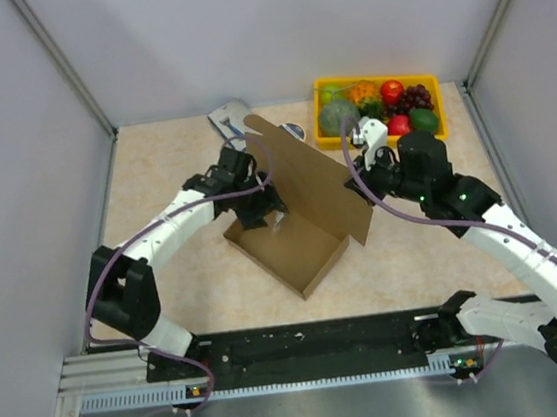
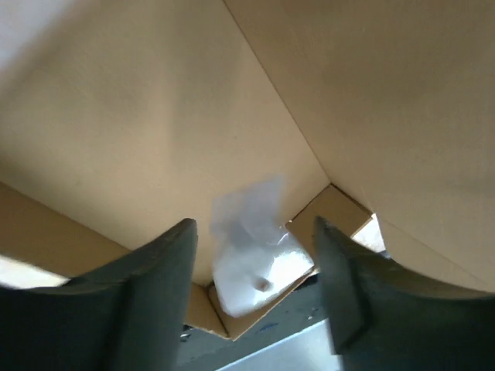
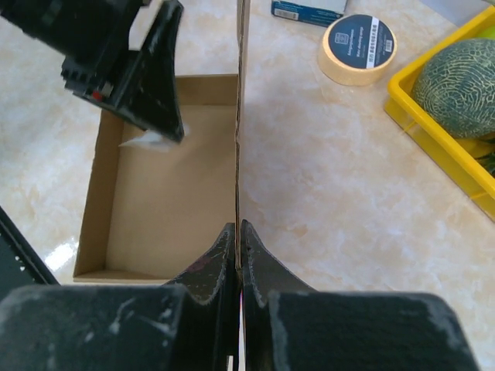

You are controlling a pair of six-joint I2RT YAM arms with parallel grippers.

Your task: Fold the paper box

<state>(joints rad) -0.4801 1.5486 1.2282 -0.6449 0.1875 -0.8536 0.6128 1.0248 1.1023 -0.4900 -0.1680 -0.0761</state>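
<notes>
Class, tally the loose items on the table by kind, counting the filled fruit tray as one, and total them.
Plain brown cardboard box: 1
Yellow plastic fruit tray: 1
Cream masking-tape roll: 1
Small blue-grey packet: 1
Clear plastic bag in box: 1
Total: 5

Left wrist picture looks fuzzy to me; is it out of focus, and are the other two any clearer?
Left wrist view: yes, soft throughout, the white scrap between the fingers smeared. Right wrist view: tape roll crisp, glare on the table. Top view: even light, the box sharp.
</notes>
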